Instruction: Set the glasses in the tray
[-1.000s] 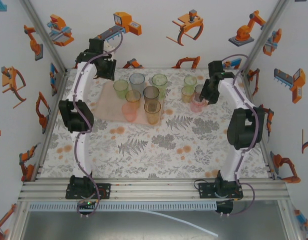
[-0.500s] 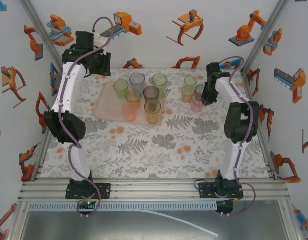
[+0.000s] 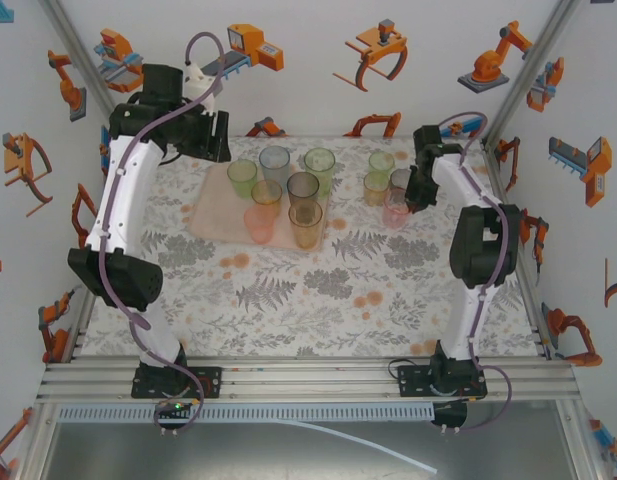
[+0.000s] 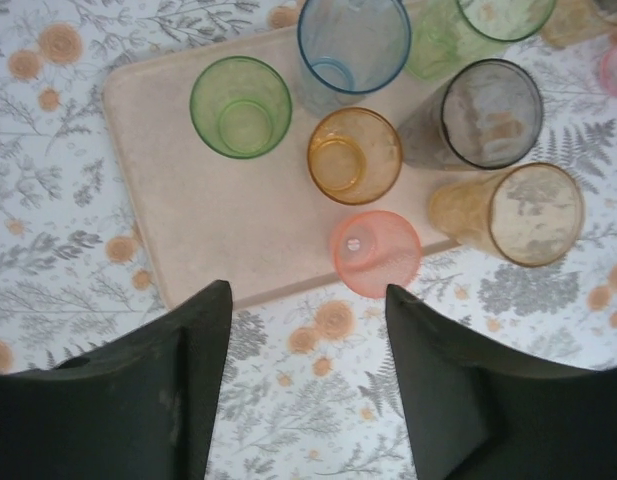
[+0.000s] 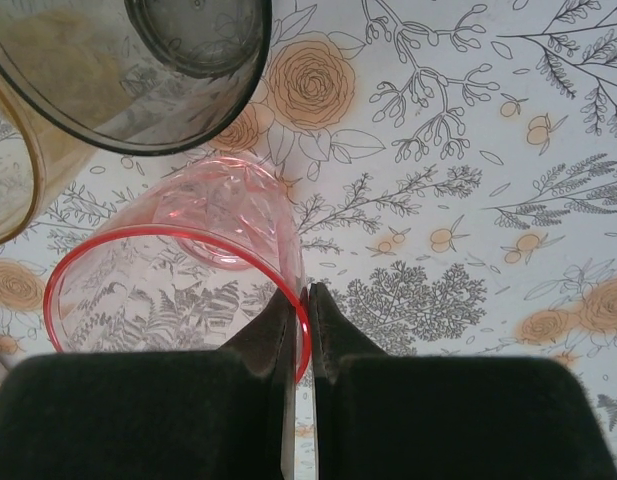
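Note:
The pale pink tray (image 3: 210, 214) (image 4: 193, 215) lies at the back left and holds several glasses, among them a green one (image 4: 240, 106), a blue one (image 4: 353, 45), an orange one (image 4: 354, 154) and a smoky grey one (image 4: 488, 112). A salmon glass (image 4: 375, 252) overhangs the tray's near edge. My left gripper (image 3: 202, 135) (image 4: 306, 290) hangs open and empty, high above that edge. My right gripper (image 3: 416, 190) (image 5: 300, 290) is shut on the rim of a pink glass (image 3: 395, 209) (image 5: 183, 255), one finger inside it and one outside. The pink glass stands on the cloth, right of the tray.
Beside the pink glass stand a smoky grey glass (image 5: 158, 70), a yellowish glass (image 3: 376, 187) and a green glass (image 3: 382, 162), close together. An amber glass (image 3: 306, 224) sits at the tray's right edge. Frame posts and side walls close in the table.
My left arm has lifted and drawn back toward its base, its jaws opening wider. My right gripper has closed onto the pink glass's rim.

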You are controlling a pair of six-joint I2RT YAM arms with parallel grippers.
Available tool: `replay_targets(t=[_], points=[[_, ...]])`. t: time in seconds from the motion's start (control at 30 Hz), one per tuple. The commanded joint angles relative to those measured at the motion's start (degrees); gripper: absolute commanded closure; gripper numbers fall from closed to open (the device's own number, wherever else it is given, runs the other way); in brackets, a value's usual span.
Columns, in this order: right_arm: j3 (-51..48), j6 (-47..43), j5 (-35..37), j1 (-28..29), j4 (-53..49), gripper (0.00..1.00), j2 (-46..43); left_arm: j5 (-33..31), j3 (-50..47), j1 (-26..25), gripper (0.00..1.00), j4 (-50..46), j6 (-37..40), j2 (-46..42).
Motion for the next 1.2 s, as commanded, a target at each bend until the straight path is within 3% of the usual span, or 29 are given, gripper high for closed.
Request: replay_targets(t=[0.0, 0.1, 0.43, 0.6, 0.87, 1.03, 1.17], points=[[0.1, -1.3, 0.9, -0.2, -2.1, 1.00, -5.1, 2.5, -2.6, -0.2, 0.31, -1.8, 0.7, -4.7], [-0.7, -1.7, 1.0, 0.6, -3.4, 1.00, -7.7, 3.1, -7.2, -0.2, 0.12, -1.4, 1.2, -8.3], [-3.4, -1.3, 3.7, 10.2, -10.1, 1.00, -18.8, 3.0, -22.8, -0.1, 0.02, 0.4, 1.8, -20.5], [-4.2, 1.9, 6.9, 19.4, -15.1, 1.00, -24.8, 3.0, -31.5, 0.0, 0.01, 2.5, 1.8, -26.5], [-3.6, 10.1, 10.6, 33.7, -22.3, 1.00, -32.9, 5.1, -36.6, 2.6, 0.03, 3.3, 0.5, -30.8], [1.3, 14.0, 14.6, 43.3, -26.7, 1.00, -29.3, 6.1, -37.5, 4.2, 0.03, 3.3, -0.2, -31.9], [4.7, 16.0, 14.1, 49.9, -24.6, 1.00, -24.3, 6.0, -38.4, 5.2, 0.03, 2.8, -0.4, -33.0]])
